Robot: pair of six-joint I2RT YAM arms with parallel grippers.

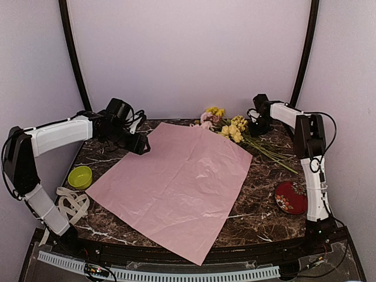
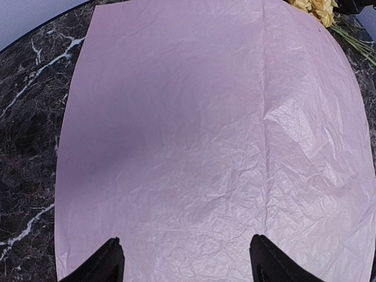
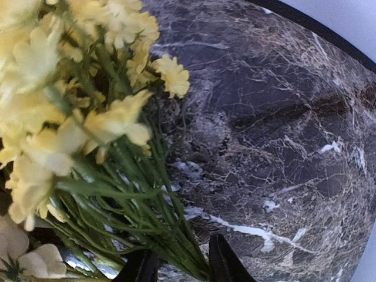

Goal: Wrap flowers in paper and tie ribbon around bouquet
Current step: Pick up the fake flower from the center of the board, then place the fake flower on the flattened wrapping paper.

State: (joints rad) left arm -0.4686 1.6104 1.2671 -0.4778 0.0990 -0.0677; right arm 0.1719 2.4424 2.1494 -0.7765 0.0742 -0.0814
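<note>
On the dark marble tabletop [image 1: 258, 205], a lilac paper [image 1: 176, 182] lies flat, with the flowers [image 1: 226, 124] beside its far right edge.
The left jaws hover wide open over the paper's far left edge, holding nothing. The right jaws stand narrow around the flower stems [image 3: 147, 223]; I cannot tell whether they pinch. A cream ribbon [image 1: 71, 202] and a green bowl [image 1: 80, 176] lie left of the paper, and a red disc [image 1: 291, 197] lies to its right.

On table [image 1: 258, 217], centre: paper [image 1: 176, 182] flat, skewed, 1 corner overhanging near edge. Behind its far right edge, touching: flowers [image 1: 226, 124], blooms left, stems trailing right and nearer. Left of paper: bowl [image 1: 80, 177]; ribbon [image 1: 71, 202] just before it. Right, near: round dish [image 1: 291, 197]. Over far left paper edge: left gripper [image 1: 141, 145]. Flower stems between fingers of right gripper [image 1: 254, 130].
</note>
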